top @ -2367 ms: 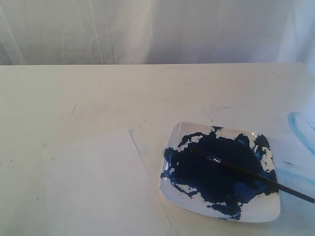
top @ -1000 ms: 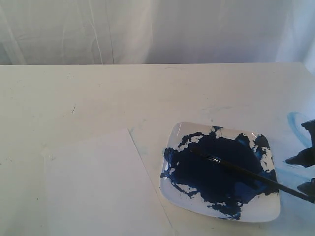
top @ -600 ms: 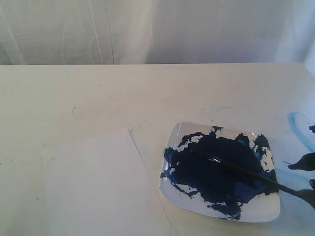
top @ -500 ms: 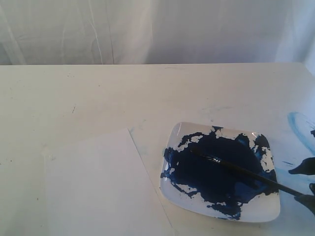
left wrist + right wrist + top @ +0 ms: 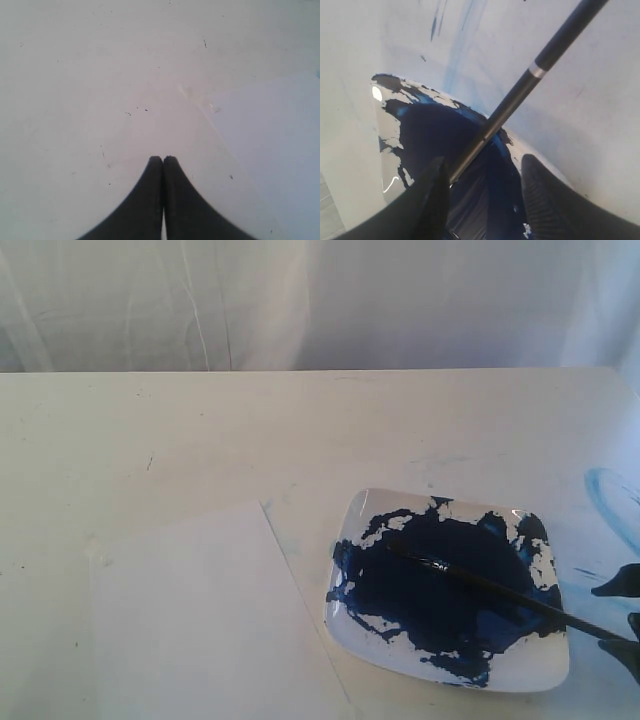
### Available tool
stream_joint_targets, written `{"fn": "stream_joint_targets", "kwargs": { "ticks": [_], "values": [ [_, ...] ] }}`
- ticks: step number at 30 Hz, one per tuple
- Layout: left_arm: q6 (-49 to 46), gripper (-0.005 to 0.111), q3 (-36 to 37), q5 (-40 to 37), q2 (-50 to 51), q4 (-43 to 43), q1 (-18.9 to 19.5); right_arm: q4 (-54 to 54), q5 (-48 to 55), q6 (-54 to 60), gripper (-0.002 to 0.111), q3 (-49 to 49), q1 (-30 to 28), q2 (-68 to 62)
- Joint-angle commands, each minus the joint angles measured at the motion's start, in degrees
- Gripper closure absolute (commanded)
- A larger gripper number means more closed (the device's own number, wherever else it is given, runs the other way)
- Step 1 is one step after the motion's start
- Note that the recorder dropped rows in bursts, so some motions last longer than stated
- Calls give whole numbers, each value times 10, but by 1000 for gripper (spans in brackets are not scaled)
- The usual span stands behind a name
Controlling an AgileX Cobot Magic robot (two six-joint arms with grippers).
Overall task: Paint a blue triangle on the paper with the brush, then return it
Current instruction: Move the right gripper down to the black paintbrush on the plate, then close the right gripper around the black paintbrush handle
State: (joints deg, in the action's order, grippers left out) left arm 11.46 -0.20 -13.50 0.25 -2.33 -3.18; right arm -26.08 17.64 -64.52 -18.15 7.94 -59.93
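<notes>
Two arms to check, starting with your left. The left pincer is pressed fully together, its dark fingers touching along their length with nothing between them. It points out over a bare, speckled stretch of the desk, with a corner of the paper just beside it. This arm does not appear in the exterior view.

In the exterior view the paper lies flat on the lower left of the desk, plain white and slightly skewed, its near edge cut by the frame. To its right, near but not touching, sits a white square plate, most of its face covered by a dark navy paint pool.

The brush lies slantwise across that plate. Its bristles rest in the paint toward the middle, and its black handle runs down and right, over the rim and out past it.

Your right arm is there. Only the fingertips of the right pincer show at the right edge, one above the handle's end and one below it. Its wrist view shows the fingers spread apart, straddling the handle by the plate's edge. The handle runs close along one finger, and you cannot tell whether they touch; the other finger is clear of it.

At the far right of the desk curves a pale light-blue smear.
</notes>
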Motion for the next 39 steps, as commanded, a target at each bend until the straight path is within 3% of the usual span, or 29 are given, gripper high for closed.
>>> {"fn": "stream_joint_targets", "kwargs": {
  "ticks": [1, 39],
  "values": [
    [1, 107, 2, 2, -3, 1, -3, 0, -14, -4, 65, 3, 0, -25],
    [1, 107, 2, 2, -3, 1, -3, 0, -156, -6, 65, 3, 0, -157]
  ]
}}
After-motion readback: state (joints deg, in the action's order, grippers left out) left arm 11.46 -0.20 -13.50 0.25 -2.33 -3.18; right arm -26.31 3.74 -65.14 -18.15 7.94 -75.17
